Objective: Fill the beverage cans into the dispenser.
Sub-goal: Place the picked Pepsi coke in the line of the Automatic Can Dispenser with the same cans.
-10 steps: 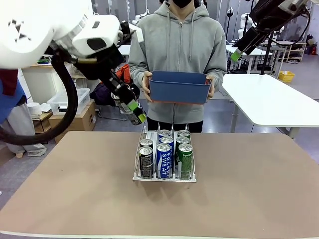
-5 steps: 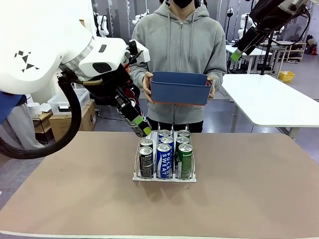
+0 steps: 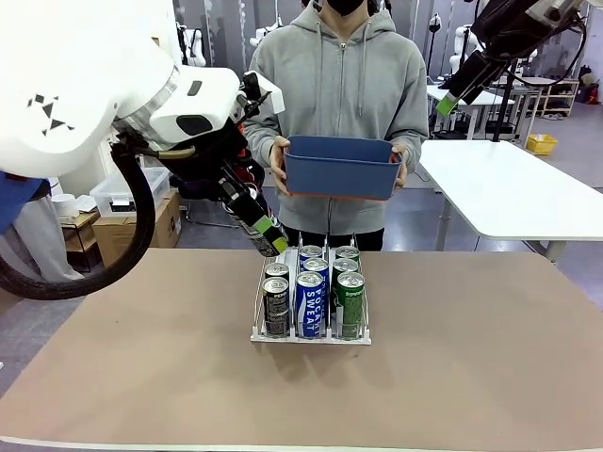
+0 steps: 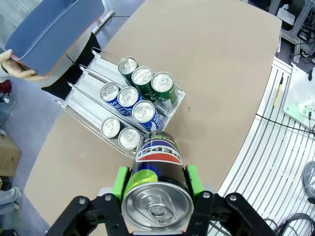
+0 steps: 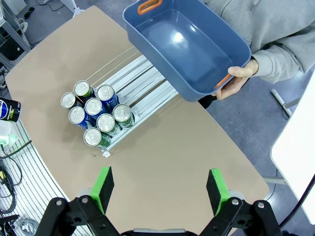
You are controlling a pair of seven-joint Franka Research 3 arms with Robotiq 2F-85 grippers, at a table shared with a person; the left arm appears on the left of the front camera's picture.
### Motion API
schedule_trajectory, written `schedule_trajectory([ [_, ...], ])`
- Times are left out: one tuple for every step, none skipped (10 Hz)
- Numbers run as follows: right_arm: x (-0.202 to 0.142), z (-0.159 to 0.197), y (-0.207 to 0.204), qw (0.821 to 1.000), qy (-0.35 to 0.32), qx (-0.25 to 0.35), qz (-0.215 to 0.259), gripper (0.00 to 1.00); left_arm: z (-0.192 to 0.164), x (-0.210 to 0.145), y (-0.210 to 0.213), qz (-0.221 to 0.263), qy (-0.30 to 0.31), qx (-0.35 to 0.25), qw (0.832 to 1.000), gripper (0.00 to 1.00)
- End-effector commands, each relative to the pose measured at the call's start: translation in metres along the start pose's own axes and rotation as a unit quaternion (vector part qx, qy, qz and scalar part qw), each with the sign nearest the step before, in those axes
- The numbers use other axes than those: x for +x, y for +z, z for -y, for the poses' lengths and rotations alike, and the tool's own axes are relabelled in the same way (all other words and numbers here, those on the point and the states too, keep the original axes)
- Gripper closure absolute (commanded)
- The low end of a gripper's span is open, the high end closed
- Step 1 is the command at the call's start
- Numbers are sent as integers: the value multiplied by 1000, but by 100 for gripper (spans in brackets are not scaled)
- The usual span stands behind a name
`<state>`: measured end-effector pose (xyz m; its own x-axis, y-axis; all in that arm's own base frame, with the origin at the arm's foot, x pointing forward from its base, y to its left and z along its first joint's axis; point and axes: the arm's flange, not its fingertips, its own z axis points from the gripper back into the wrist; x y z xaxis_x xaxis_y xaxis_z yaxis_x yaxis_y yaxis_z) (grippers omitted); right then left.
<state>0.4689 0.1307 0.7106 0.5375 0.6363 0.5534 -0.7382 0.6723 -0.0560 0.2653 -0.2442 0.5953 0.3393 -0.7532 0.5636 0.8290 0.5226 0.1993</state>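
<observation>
Since a sec ago my left arm is dropping in toward the rack: left gripper [image 3: 267, 235] was higher and further toward 9 o'clock, and now it's hanging just off the dispenser's back-left corner.

Front view: left gripper is clamped on a dark can [image 3: 254, 218], tilted, bottom end pointing toward 5 o'clock at the dispenser [image 3: 311, 336]. Dispenser is sitting mid-table w/ eight cans: left lane two, middle three, right three. So I'm judging the open slot is at the back of the left lane, right by the can's lower end. Person at 12 o'clock is holding a blue bin [image 3: 339, 167] w/ both hands. Right gripper [image 3: 450, 94] is parked up at 1–2 o'clock, well apart from everything.

Left wrist view: green pads are squeezing the can [image 4: 156, 194] on both sides of its body, silver top facing the cam. Thin-walled and smooth, prob. full so fairly heavy; I'd judge it'll dent if over-squeezed and slip if loose, so mid-body across the round is the right hold. Dispenser [image 4: 78, 98] is lying past the can at 11–12 o'clock, near but not touching. Lanes are one can wide, so I need to straighten the can before letting go.

Right wrist view: right gripper [image 5: 160, 189] is w/ fingers wide apart, nothing between them. Dispenser [image 5: 138, 73] is at 10 o'clock, bin [image 5: 142, 39] at 12, looking empty.
</observation>
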Motion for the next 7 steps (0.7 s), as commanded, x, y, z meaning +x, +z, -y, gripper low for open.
schedule_trajectory([
  [-3, -1, 1, 1000, 0, 0, 0, 0, 26, -5, -15, 3, 9, 43, 999, 42],
  [-3, -1, 1, 1000, 0, 0, 0, 0, 35, -9, -20, -5, -8, 53, 999, 42],
  [-3, -1, 1, 1000, 0, 0, 0, 0, 42, -16, -29, 11, -53, 41, 998, 42],
  [-3, -1, 1, 1000, 0, 0, 0, 0, 47, -25, -45, -3, -69, 32, 997, 42],
  [-3, -1, 1, 1000, 0, 0, 0, 0, 50, -33, -58, -20, -81, 26, 996, 42],
  [-3, -1, 1, 1000, 0, 0, 0, 0, 51, -40, -70, -40, -94, 17, 995, 42],
  [-3, -1, 1, 1000, 0, 0, 0, 0, 49, -45, -79, -54, -94, 12, 994, 42],
])
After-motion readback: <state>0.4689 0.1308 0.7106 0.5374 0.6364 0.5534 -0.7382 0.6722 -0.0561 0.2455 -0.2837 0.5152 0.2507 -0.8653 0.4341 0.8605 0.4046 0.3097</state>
